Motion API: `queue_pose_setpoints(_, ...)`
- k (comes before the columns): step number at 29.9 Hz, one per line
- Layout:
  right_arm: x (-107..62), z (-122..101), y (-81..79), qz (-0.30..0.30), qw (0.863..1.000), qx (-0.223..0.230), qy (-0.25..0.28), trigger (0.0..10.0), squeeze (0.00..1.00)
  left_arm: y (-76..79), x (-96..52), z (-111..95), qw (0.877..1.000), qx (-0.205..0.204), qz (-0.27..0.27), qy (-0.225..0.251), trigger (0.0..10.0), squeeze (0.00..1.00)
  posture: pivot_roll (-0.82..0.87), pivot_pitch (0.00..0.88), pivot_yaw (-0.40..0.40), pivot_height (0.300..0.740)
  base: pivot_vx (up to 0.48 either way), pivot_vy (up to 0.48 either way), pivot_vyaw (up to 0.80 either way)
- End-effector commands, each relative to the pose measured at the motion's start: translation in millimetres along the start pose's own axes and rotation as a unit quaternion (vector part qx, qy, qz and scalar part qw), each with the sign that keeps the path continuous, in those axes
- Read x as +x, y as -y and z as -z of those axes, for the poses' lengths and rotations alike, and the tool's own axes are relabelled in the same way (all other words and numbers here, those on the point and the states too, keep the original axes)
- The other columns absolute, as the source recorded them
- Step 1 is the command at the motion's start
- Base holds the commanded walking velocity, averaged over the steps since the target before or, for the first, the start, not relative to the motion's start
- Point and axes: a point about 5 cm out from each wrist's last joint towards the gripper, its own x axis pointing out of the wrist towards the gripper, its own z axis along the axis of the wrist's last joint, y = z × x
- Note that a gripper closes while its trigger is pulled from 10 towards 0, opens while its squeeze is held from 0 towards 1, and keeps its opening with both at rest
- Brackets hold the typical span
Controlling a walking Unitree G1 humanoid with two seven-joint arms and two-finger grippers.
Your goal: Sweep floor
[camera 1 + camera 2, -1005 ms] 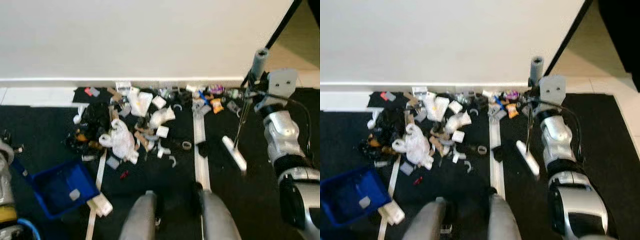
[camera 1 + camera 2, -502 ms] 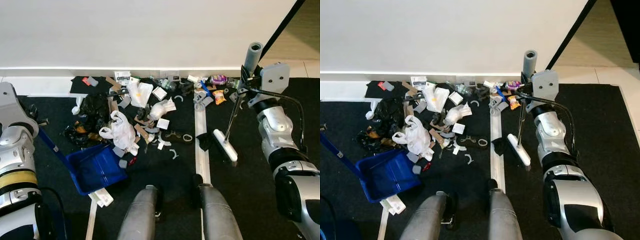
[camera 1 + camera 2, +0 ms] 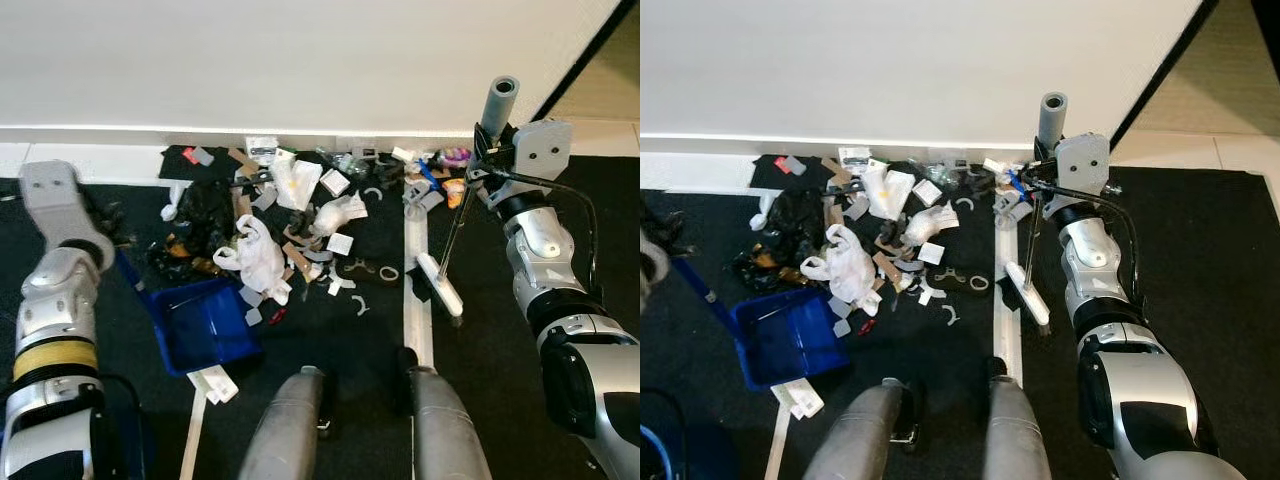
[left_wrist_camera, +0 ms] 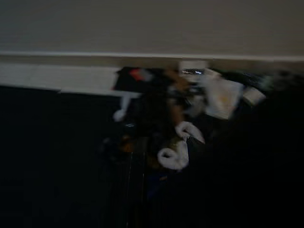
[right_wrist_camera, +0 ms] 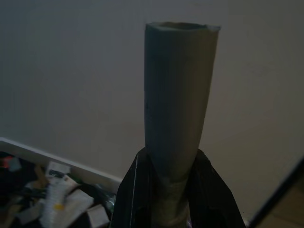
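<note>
right hand [image 5: 164, 190] clamped round broom [image 3: 450, 245] handle; broom head on floor near white strip [image 3: 415, 300], beside litter pile [image 3: 290, 220] along wall edge. left hand: grip on dustpan [image 3: 205, 325] handle, you cannot tell. risk: your stroke scatters light scraps past pan, or snags white bag [image 3: 258, 262]. count: one broom, one dustpan, many scraps.

Bright, even light is filling both eye views, and the white wall [image 3: 300, 60] is glowing with a soft glare. The black floor mat [image 3: 1200, 260] is staying very dark, so shadows are hard to see. Both eye views are looking sharp. The left wrist view is looking dim and blurry. The right wrist view is looking dim too, but steadier.
</note>
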Motion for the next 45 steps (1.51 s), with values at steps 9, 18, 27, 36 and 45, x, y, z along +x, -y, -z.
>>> queue_pose_setpoints(9,2.0,-1,-9.8,-0.012,1.000,0.007,0.011,10.0,0.00,91.1,4.3,13,0.975,-0.103,0.196,0.010,10.0,0.00,0.07,0.314,0.026,0.740,0.000,0.000,0.00)
queue_pose_setpoints(18,2.1,0,-14.0,-0.015,1.000,0.012,0.008,10.0,0.00,102.6,8.2,7,0.976,-0.097,0.193,0.026,10.0,0.00,0.07,0.306,0.031,0.740,0.000,0.000,0.00)
queue_pose_setpoints(27,1.5,0,-12.2,-0.015,1.000,0.010,0.009,10.0,0.00,119.7,0.0,11,0.972,-0.002,0.227,0.055,10.0,0.00,0.06,0.311,0.030,0.740,0.000,0.000,0.00)
queue_pose_setpoints(36,1.7,-1,-10.9,-0.019,1.000,0.008,0.011,10.0,0.00,122.1,-1.1,-24,0.957,0.052,0.248,0.138,10.0,0.00,0.06,0.307,0.025,0.740,0.000,0.000,0.00)
queue_pose_setpoints(45,2.3,-3,-9.6,-0.020,1.000,0.009,0.017,10.0,0.00,136.2,-15.0,-27,0.926,0.127,0.318,0.158,10.0,0.00,0.06,0.301,0.026,0.740,0.000,0.000,0.00)
